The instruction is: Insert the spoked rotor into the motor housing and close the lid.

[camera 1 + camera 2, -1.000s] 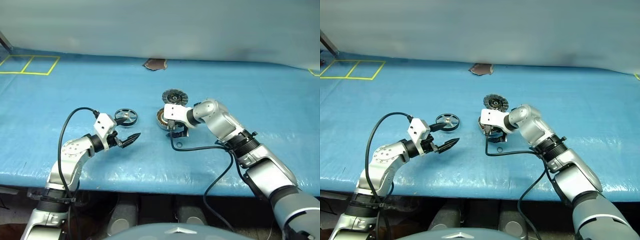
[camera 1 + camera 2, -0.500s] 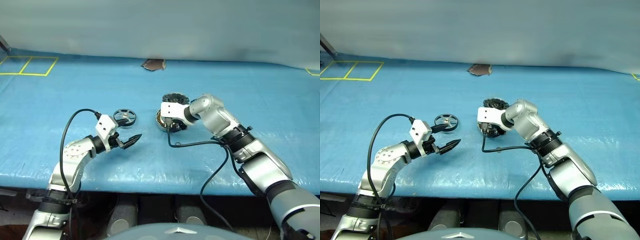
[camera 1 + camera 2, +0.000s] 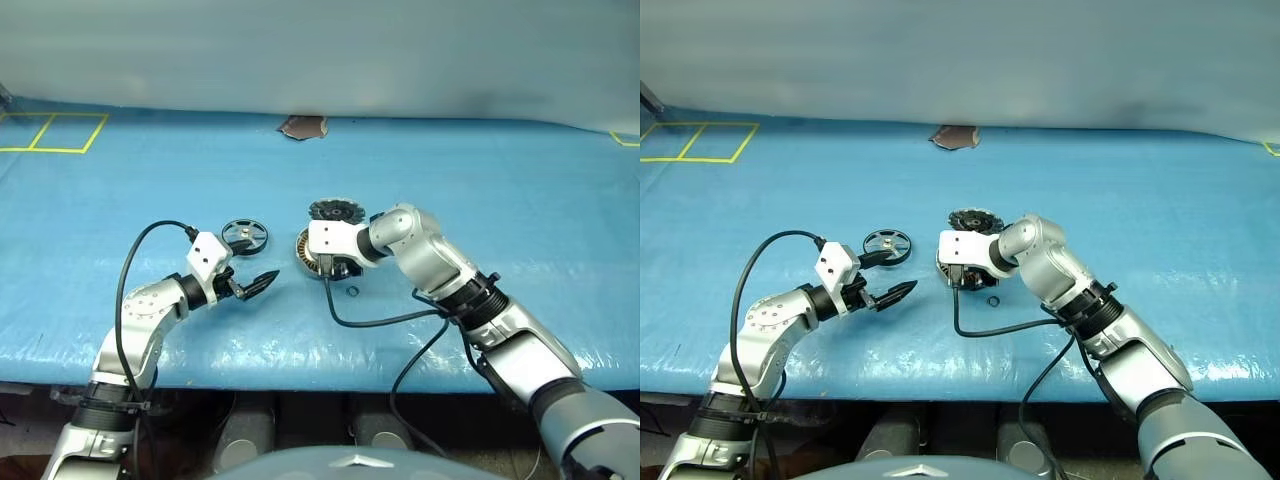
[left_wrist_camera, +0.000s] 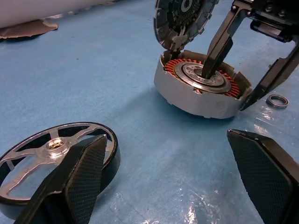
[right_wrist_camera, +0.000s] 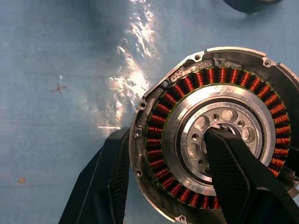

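On the blue table covering [image 3: 520, 200], near the middle of your reach, the motor housing [image 4: 201, 91] sits with its ring of copper windings facing up. Your right gripper [image 5: 163, 182] is clamped across one side of it: one black finger stands down in the hollow of the central hub, the other presses the outside of the silver wall. That pinches the wall rather than the whole cup.

Just beyond the housing, on its far side, the lid [image 3: 336, 211] shows its dark segmented face; from the left wrist camera it stands tilted against the housing's far rim. A tiny dark ring [image 3: 352, 292] lies on the covering just near and right of the housing, apart from it.

To the left, the spoked rotor [image 3: 245, 235] lies flat and untouched. Your left gripper [image 3: 252, 282] hovers just near of it with its fingers spread wide and holding nothing; from the left wrist camera one fingertip crosses in front of the rotor's rim.

The step in hand looks like steadying or shifting the housing before the rotor goes in. To do it well, keep the grip low and even so the cup stays flat, and move slowly so the leaning lid does not topple onto the windings. Before the rotor arrives, the inner finger will need to leave the hub.
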Motion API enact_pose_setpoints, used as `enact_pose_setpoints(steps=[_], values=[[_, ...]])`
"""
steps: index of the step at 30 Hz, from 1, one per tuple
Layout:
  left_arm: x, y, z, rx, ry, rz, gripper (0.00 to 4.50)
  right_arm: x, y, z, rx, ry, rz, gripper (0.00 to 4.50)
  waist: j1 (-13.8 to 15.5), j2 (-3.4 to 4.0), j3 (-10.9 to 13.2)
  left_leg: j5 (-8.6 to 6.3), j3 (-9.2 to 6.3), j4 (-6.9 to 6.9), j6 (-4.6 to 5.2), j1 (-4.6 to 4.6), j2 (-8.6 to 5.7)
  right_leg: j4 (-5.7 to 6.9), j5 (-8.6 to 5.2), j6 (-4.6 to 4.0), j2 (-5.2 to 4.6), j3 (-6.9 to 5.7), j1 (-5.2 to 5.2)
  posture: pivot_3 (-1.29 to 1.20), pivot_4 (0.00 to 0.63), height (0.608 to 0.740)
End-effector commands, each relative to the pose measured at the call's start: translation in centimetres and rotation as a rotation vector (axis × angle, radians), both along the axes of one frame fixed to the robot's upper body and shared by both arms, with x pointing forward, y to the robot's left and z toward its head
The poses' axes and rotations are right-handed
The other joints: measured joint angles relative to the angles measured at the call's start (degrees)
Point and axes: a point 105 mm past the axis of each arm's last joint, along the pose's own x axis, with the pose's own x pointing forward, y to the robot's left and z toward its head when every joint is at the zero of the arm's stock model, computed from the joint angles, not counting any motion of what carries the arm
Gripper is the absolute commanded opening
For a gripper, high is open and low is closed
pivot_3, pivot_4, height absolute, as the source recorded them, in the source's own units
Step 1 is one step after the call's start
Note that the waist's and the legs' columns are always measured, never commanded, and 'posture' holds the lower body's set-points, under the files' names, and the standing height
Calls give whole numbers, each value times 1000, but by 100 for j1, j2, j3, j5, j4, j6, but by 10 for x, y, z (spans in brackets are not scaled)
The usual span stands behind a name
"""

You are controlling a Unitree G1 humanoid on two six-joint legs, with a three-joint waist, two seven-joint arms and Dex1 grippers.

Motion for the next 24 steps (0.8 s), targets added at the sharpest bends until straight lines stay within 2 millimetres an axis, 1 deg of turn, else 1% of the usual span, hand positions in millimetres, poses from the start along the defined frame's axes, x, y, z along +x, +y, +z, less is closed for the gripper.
enact_pose_setpoints(steps=[1, 3, 8, 10, 11, 13, 14, 16, 18, 19, 21, 23, 24], values=[[-1, -1, 15, -5, -60, -9, 4500, -21, 14, -7, 17, 66, 72, 2187, 0, 0, 0, -1, -1, -2, -1, 0, 0, 0, -2, 0, 0, 0, 0, 0, 150, 740], [0, 0, 14, -3, -62, -3, 4500, -26, 15, -13, 6, 78, 79, 2187, 0, 0, 0, -1, -1, -2, -2, 1, 0, -1, -3, 0, 0, -1, 0, 0, 150, 740], [0, 2, 14, -4, -66, 10, 4500, -29, 17, -25, -4, 106, 60, 2187, -6, -2, -2, 0, -1, -1, -4, 9, 4, 0, -6, -2, 1, -3, 6, 0, 150, 740], [0, 2, 14, -3, -66, 11, 4500, -26, 19, -28, 6, 102, 27, 2870, -18, -4, -4, 0, -1, -1, -4, 15, 11, 1, -8, -6, 6, -3, 9, 0, 150, 740], [0, 2, 14, -2, -66, 12, 4500, -24, 20, -28, 11, 98, 12, 3107, -19, -3, -4, 0, -1, -2, -5, 15, 14, 2, -12, -13, 10, -4, 9, 0, 150, 740], [0, 2, 14, -4, -66, 13, 4500, -17, 23, -24, 56, 72, -35, 3776, -25, -3, -4, 1, 1, -4, -7, 15, 19, 5, -11, -12, 13, -5, 8, 0, 150, 740], [0, 2, 14, -5, -66, 13, 4500, -16, 27, -17, 97, 68, -48, 4030, -28, -3, -4, 2, 0, -5, -9, 16, 22, 5, -11, -13, 17, -6, 8, 0, 150, 740], [-1, 1, 15, -8, -64, 10, 4500, -18, 35, 2, 213, 85, -69, 4030, -37, -3, -4, 4, 1, -4, -12, 16, 24, 8, -10, -14, 20, -6, 8, 0, 150, 740], [-1, 1, 15, -10, -63, 8, 4500, -23, 38, 21, 304, 93, -76, 4030, -31, -3, -3, 7, 0, -4, -18, 9, 27, 9, -10, -15, 22, -6, 3, 0, 150, 740], [-1, 1, 15, -11, -62, 8, 4500, -25, 38, 26, 327, 94, -79, 4030, -29, -3, -2, 7, -2, -4, -18, 5, 26, 9, -10, -15, 23, -6, 1, 0, 150, 740], [-1, 0, 15, -13, -59, 3, 4500, -27, 34, 39, 396, 86, -107, 4030, -32, -2, -2, 7, -2, -6, -18, -2, 26, 8, -9, -14, 23, -5, -8, 0, 150, 740], [-1, -2, 15, -20, -56, -9, 4500, -26, 23, 53, 478, 50, -165, 4030, 1, -2, -2, 7, -4, -15, -19, -3, 25, 5, -9, -14, 23, -7, -9, 0, 150, 740], [-1, -2, 15, -22, -56, -14, 4500, -24, 17, 57, 500, 24, -193, 4030, 22, -2, -2, 7, -4, -20, -19, -3, 25, 4, -10, -15, 22, -6, -9, 0, 150, 740]])
